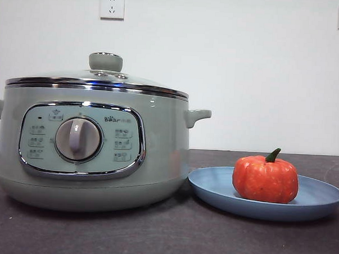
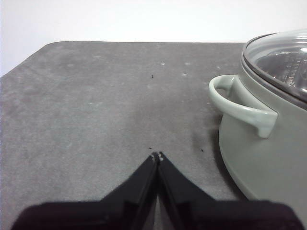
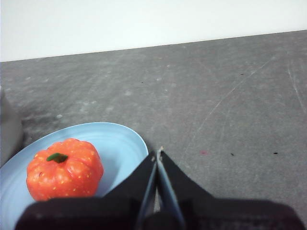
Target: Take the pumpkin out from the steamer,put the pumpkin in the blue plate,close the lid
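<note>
Wrist views show us the pumpkin [image 1: 265, 179] on the blue plate [image 1: 318, 196] beside our closed, empty right claw [image 3: 158, 152], the lid [image 1: 98, 79] shutting the steamer [image 1: 157, 154] beside our closed, empty left claw [image 2: 156, 155].

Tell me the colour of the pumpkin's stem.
Dark green; the stem shows best in the front view, atop the orange-red pumpkin.

We record the left gripper [image 2: 157, 155]: two matte black wedge-shaped jaws tapering to pale-tipped points on a broad black base. We record the right gripper [image 3: 158, 152]: matching black jaws, grey-blue inner edges, same base.
</note>
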